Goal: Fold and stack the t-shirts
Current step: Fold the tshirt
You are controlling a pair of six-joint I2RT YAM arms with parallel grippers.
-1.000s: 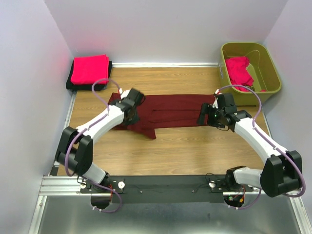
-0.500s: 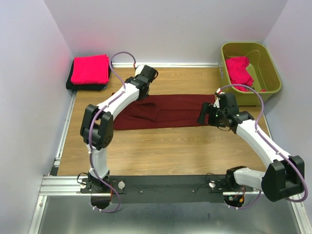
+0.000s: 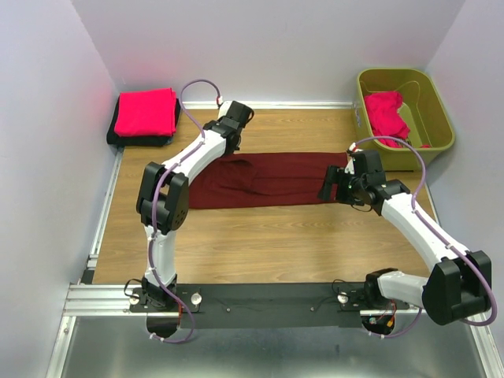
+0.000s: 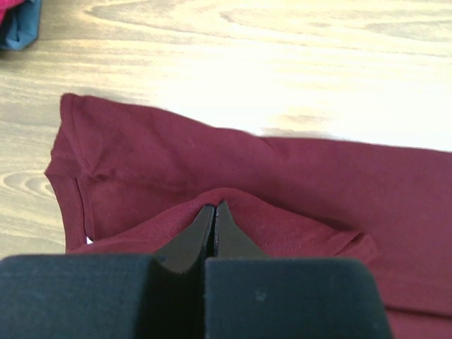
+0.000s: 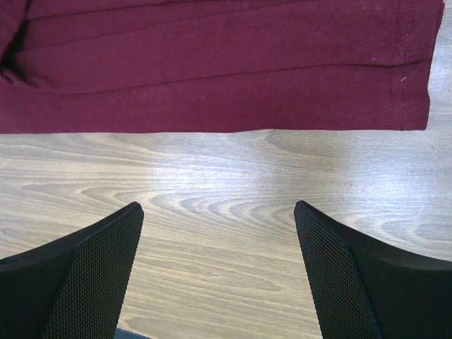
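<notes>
A dark maroon t-shirt [image 3: 272, 179] lies as a long flat band across the middle of the table. My left gripper [image 3: 226, 148] is at its far left edge, shut on a raised fold of the maroon cloth [image 4: 233, 141], which bulges over the fingertips [image 4: 224, 219]. At the shirt's right end my right gripper [image 3: 327, 187] is open, its fingers [image 5: 106, 261] over bare wood just in front of the shirt's near edge [image 5: 212, 106], holding nothing. A folded pinkish-red t-shirt [image 3: 146, 112] rests on a black one [image 3: 140, 141] at the far left corner.
An olive-green bin [image 3: 437, 118] at the far right corner holds a crumpled pinkish-red shirt [image 3: 384, 114]. Walls close the table in on the left, back and right. Bare wood [image 3: 268, 244] lies between the shirt and the arms' bases.
My left arm swung from the shirt's near left side to its far edge, carrying the flap that stuck out toward the front up onto the band. The right arm stayed still.
</notes>
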